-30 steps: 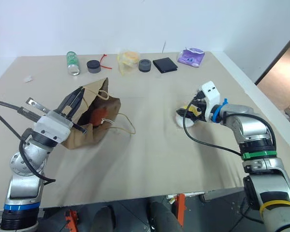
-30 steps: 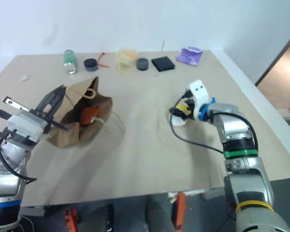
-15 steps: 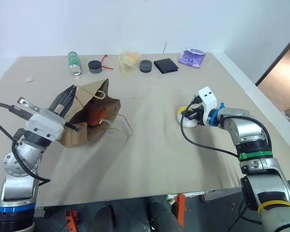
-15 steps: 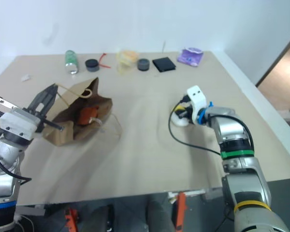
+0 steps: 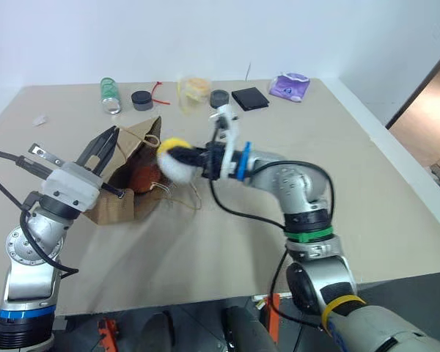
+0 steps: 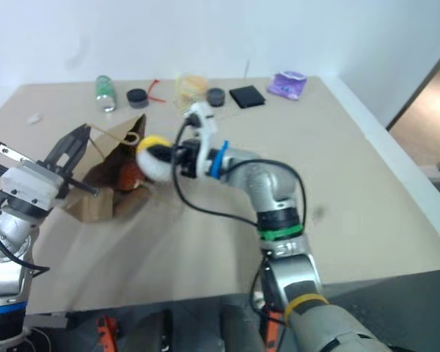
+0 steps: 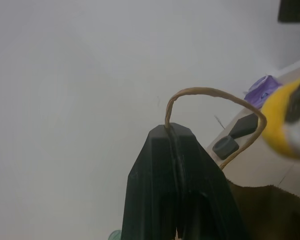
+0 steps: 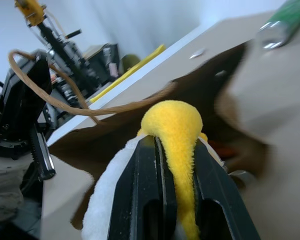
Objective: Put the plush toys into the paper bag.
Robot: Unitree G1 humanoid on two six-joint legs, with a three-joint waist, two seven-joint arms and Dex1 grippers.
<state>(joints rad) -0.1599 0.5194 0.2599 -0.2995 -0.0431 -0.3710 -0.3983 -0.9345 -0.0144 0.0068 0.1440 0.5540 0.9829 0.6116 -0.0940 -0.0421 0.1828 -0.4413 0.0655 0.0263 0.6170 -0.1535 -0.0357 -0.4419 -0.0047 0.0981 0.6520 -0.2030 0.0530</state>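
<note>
1. Table (image 5: 227, 242): beige top. Along its far edge sit a bottle (image 5: 110, 95), two dark round caps, a yellowish clear plastic bag (image 5: 193, 89), a black wallet (image 5: 249, 97) and a purple packet (image 5: 290, 86). All lie well apart from the work area and play no part in this step.

2. Paper bag (image 5: 125, 198): brown kraft, lying on its side on my left half of the table, mouth turned toward the middle and propped up. One cord handle trails loose on the table.

3. My left gripper (image 7: 173, 131): fingers pressed together, pinching the bag's other cord handle (image 7: 215, 95) at its top. Judged purpose: holding the handle up keeps the mouth gaping so a toy can go in.

4. My right gripper (image 8: 176, 150): reaching across level toward the bag, jaws closed on the round white plush ball (image 5: 174, 160), squeezing its yellow top between the fingers. The ball hangs in the air just at the bag's mouth, not yet inside.

5. Brown furry plush toy (image 5: 141, 178): already inside the bag, visible through the opening.

6. Judgement: the last toy needs to be carried deeper past the rim before release, else it may roll back out.
</note>
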